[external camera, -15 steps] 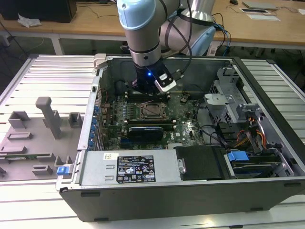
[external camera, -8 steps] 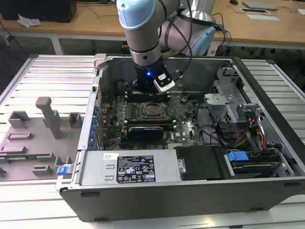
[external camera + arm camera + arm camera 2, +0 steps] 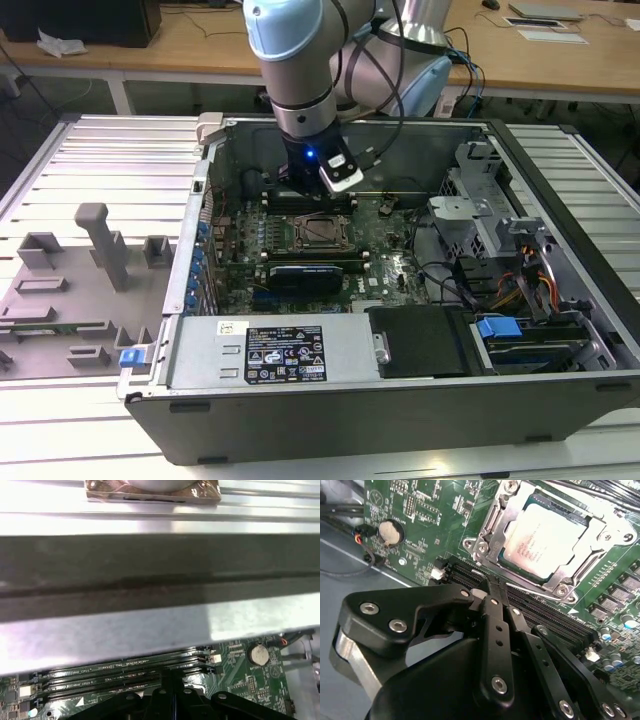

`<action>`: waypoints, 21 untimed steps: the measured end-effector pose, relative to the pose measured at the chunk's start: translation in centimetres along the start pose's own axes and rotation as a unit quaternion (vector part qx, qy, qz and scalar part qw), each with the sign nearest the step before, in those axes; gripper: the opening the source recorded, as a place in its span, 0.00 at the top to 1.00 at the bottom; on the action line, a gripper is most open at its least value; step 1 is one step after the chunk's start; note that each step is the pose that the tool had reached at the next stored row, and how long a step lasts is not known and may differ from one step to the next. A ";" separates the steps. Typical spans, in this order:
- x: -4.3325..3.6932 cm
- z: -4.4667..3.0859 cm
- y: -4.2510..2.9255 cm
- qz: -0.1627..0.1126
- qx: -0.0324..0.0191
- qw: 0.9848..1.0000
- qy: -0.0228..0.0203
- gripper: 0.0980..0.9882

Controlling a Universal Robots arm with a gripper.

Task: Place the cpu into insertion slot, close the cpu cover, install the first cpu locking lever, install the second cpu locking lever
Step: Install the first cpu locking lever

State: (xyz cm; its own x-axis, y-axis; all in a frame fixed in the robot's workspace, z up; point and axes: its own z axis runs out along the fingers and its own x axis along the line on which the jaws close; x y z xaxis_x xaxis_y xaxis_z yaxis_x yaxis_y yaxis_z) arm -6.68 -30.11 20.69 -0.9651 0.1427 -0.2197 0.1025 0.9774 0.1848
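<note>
cpu (image 3: 545, 537) | under closed cpu cover (image 3: 491, 529) | just beyond pincer (image 3: 488, 581) tip, apart | pincer together, empty

The cpu (image 3: 547, 535), a flat square chip with a pale silver-beige top, lies seated and level just beside the black memory slots (image 3: 555, 622). The cpu cover (image 3: 493, 525), a thin silver frame, lies down flat around it, and the chip shows through its central window.

In the second wrist view the end effector (image 3: 490, 584) hides part of the memory slots (image 3: 555, 622) under it. Past its tip, the cpu cover (image 3: 590, 542) is in plain view, nearly whole.
</note>
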 end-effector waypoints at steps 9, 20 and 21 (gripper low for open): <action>0.23 0.14 0.43 0.029 0.007 1.000 -0.006 0.99; 0.42 0.36 0.69 0.064 0.015 0.998 -0.012 0.99; 0.43 0.38 0.75 0.066 0.015 0.998 -0.013 0.99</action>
State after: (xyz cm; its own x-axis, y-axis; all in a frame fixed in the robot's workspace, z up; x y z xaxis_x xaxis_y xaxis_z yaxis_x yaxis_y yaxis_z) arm -6.93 -29.26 20.38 -0.9364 0.2735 -0.2197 0.2353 0.9542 0.1848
